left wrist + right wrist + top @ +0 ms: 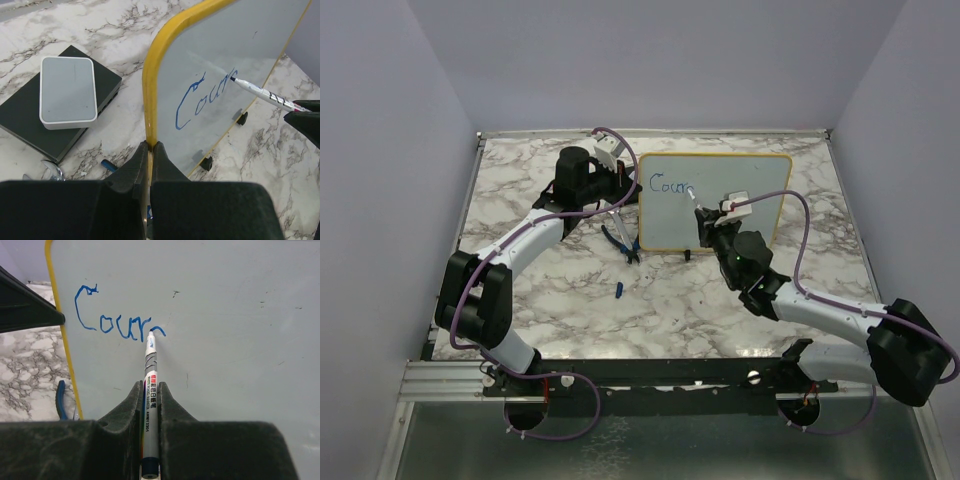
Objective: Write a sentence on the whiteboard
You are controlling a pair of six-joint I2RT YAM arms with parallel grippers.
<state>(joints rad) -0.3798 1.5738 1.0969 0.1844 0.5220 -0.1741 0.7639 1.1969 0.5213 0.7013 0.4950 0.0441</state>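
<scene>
Nearest the top camera are the bases of the left arm [475, 300] and right arm [905, 350], fixed to a rail [650, 372] at the near edge of the marble table [580, 320]. Left arm reaches to the far middle of the table. Left gripper [151, 147] is closed tight on the yellow frame at the left edge of the board [665, 225], one finger on each face. Just left of that grip, on the table, lies a flat black box [25, 127] with a smaller grey box [67, 90] resting on top. Pliers [620, 240] with blue handles lie on the table near the board's lower left corner; a blue cap [619, 290] lies nearer the arms, apart from them. Board stands on edge on small black feet [206, 163] at the far centre of the table, its white face toward the arms; exact tilt cannot be judged. Blue writing [120, 325] runs across the upper left of the face and reads roughly "Courn". Faint dark specks mark the face to the right of the writing. Marker [151, 370] points at the board with its blue tip touching the face at the end of the last stroke. Right gripper [151, 390] is clamped narrow on the marker barrel, which runs between the fingers, printed label facing the wrist camera. Right arm comes in from the near right corner, with a purple cable [806, 232] looping over it.
</scene>
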